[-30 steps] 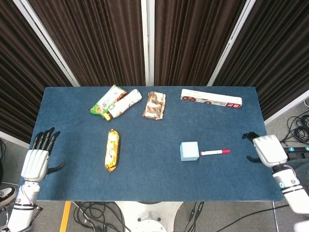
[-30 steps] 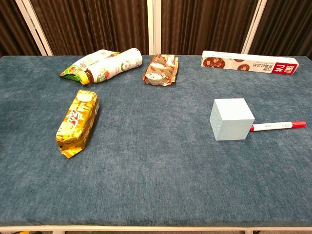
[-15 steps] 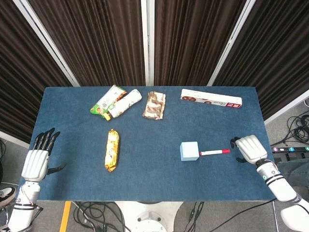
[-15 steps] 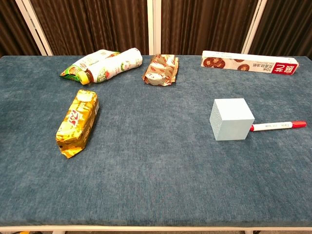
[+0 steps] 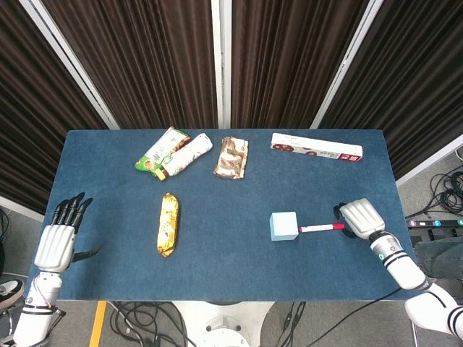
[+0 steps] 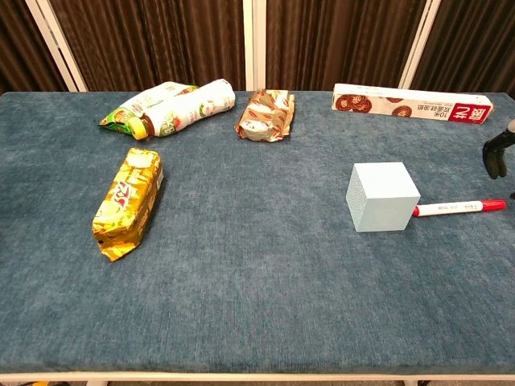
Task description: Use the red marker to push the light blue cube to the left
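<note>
The light blue cube (image 5: 284, 226) (image 6: 383, 197) stands on the blue table right of centre. Touching its right side lies the red marker (image 5: 322, 228) (image 6: 459, 207), a white barrel with red ends, pointing right. My right hand (image 5: 359, 217) hovers just right of the marker's far cap, fingers bent down and apart, holding nothing. In the chest view only its dark fingertips (image 6: 499, 153) show at the right edge, above the marker and apart from it. My left hand (image 5: 56, 244) hangs open over the table's left edge.
A yellow snack pack (image 5: 168, 224) (image 6: 129, 201) lies left of centre. At the back are a green pouch (image 5: 160, 148), a bottle (image 5: 188, 153) (image 6: 189, 108), a brown snack pack (image 5: 231, 157) (image 6: 265, 115) and a long biscuit box (image 5: 316, 147) (image 6: 410, 103).
My right hand has moved left from the table's right edge to the marker's cap end, and its fingertips have entered the chest view. Cube, marker and left hand are where they were.
</note>
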